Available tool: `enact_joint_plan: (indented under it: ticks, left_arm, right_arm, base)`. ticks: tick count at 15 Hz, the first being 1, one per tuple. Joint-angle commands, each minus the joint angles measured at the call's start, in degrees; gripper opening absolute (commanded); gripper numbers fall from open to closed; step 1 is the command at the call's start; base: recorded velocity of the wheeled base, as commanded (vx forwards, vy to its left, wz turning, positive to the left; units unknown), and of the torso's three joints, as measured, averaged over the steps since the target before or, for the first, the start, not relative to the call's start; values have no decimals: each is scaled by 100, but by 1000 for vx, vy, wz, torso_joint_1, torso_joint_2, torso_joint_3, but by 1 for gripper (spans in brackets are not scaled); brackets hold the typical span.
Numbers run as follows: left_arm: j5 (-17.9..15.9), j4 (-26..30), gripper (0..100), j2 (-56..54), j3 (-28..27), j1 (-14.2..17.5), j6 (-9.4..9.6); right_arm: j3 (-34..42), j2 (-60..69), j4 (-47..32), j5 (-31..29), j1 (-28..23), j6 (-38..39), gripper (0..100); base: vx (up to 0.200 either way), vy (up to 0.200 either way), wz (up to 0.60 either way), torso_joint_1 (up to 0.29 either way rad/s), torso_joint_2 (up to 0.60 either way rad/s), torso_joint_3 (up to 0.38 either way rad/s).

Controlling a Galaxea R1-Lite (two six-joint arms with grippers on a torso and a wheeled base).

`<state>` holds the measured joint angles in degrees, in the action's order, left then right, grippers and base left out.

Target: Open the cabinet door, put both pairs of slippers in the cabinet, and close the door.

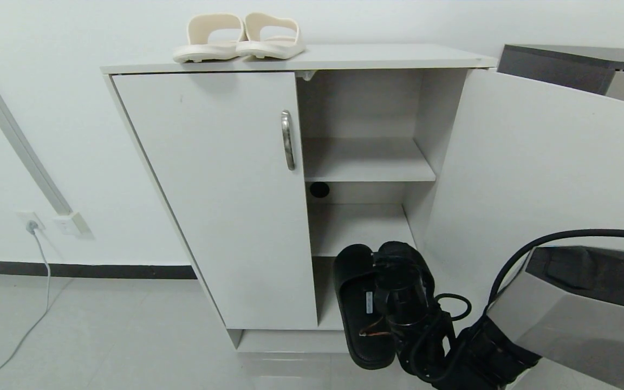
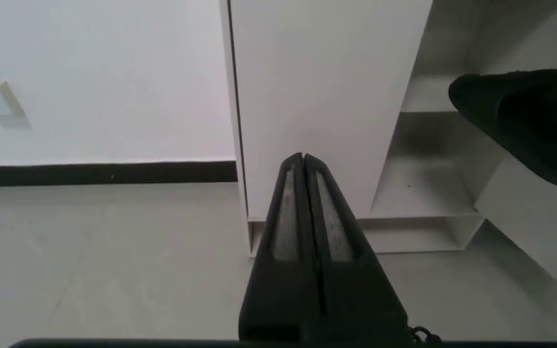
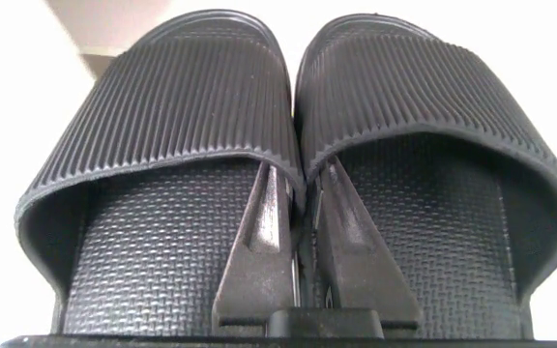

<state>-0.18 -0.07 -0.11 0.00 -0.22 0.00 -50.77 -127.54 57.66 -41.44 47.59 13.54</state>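
Nearest in, the right gripper [image 3: 303,193] has both black slippers [image 3: 191,126] in a single pinch. Its jaws are narrowed on the two inner edges pressed together, so the pair rides as one piece rather than needing two trips. From the head view the pair [image 1: 358,309] sits low, toes pointed into the cabinet [image 1: 388,54] at its open right half, which looks like a line-up for sliding them in toe-first.

The left gripper [image 2: 303,164] hangs low over the floor, jaws shut flat on nothing. It faces the closed left door [image 1: 214,200] and appears parked clear of the working arm's path.

Further on, the right door [image 1: 534,162] stands swung wide, giving the loaded arm room. Just beyond the toes is the lower shelf [image 1: 361,227], the likely landing spot, with the upper shelf [image 1: 369,160] above it.

Farthest back, the beige slippers [image 1: 239,38] rest side by side on the cabinet top, not yet put away, so the task reads as roughly a third done.
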Motion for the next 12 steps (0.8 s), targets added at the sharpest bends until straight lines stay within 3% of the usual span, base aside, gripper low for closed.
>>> enact_joint_plan:
  ticks: [1,8,12]
  left_arm:
    - [1,-1,0,11,0,-4,0]
    - [-17,-1,0,11,0,-4,9]
    - [-8,-1,0,11,0,-4,0]
  right_arm:
    - [6,-8,-1,4,13,-1,0]
    - [-20,89,87,-49,48,-62,0]
    - [630,247,1705,-84,303,-1161,0]
  base:
    - [0,0,0,-2,2,-115]
    - [0,0,0,2,2,-190]
    - [0,0,0,1,1,-61]
